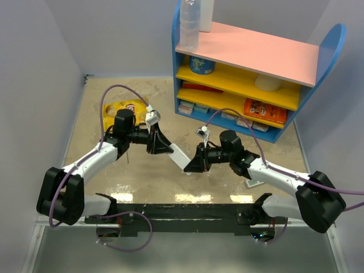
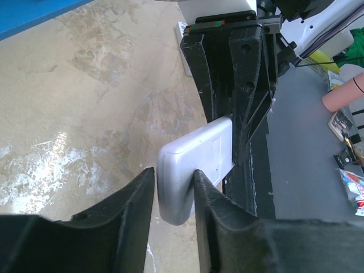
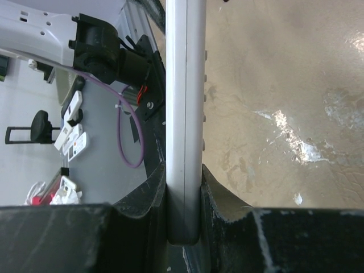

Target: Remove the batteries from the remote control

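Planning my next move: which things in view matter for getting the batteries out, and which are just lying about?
Job: slim white-grey plastic remote control, left gripper and right gripper gripping its ends; batteries not visible.
Lying about: blue shelf unit with pink top, clear plastic bottle, yellow packet.

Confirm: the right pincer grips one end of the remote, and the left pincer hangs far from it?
No. The right pincer grips one end of the remote, but the left pincer is at its other end, fingers flanking it; the left wrist view shows this.
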Controlling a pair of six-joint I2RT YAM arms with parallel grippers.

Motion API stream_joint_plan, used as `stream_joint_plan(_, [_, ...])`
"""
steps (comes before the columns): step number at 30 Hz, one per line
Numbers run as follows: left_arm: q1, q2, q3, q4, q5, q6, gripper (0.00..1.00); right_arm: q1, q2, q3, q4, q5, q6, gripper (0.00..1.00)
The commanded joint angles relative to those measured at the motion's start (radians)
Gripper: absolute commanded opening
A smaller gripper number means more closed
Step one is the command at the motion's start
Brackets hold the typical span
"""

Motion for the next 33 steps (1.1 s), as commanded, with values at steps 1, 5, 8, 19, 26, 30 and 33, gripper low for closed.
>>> stream_joint_plan(1, [0.005, 0.011, 0.050, -0.008, -0.089, 0.085, 0.31, 0.008, -0.062, 0.018, 0.021, -0.098, -0.035, 0.00])
stream_joint_plan(5, [0.005, 0.019, 0.063, -0.010, -0.094, 0.085, 0.26, 0.003, -0.075, 0.015, 0.008, -0.089, -0.037, 0.00])
stream_joint_plan(8, [0.007, 0.027, 0.067, -0.013, -0.094, 0.088, 0.26, 0.002, -0.077, 0.012, 0.007, -0.088, -0.035, 0.00])
stream_joint_plan(19, [0.043, 0.037, 0.073, -0.033, -0.091, 0.091, 0.27, -0.019, -0.089, -0.002, -0.044, -0.029, -0.043, 0.00])
stream_joint_plan(26, [0.048, 0.059, 0.080, -0.037, -0.062, 0.092, 0.28, -0.044, -0.086, -0.002, -0.049, 0.011, -0.023, 0.00])
stream_joint_plan(30, [0.051, 0.068, 0.084, -0.053, -0.073, 0.092, 0.38, -0.061, -0.080, -0.004, -0.043, 0.017, -0.008, 0.00])
stream_joint_plan(33, [0.051, 0.085, 0.086, -0.050, -0.066, 0.092, 0.34, -0.070, -0.074, -0.007, -0.033, 0.024, 0.002, 0.00])
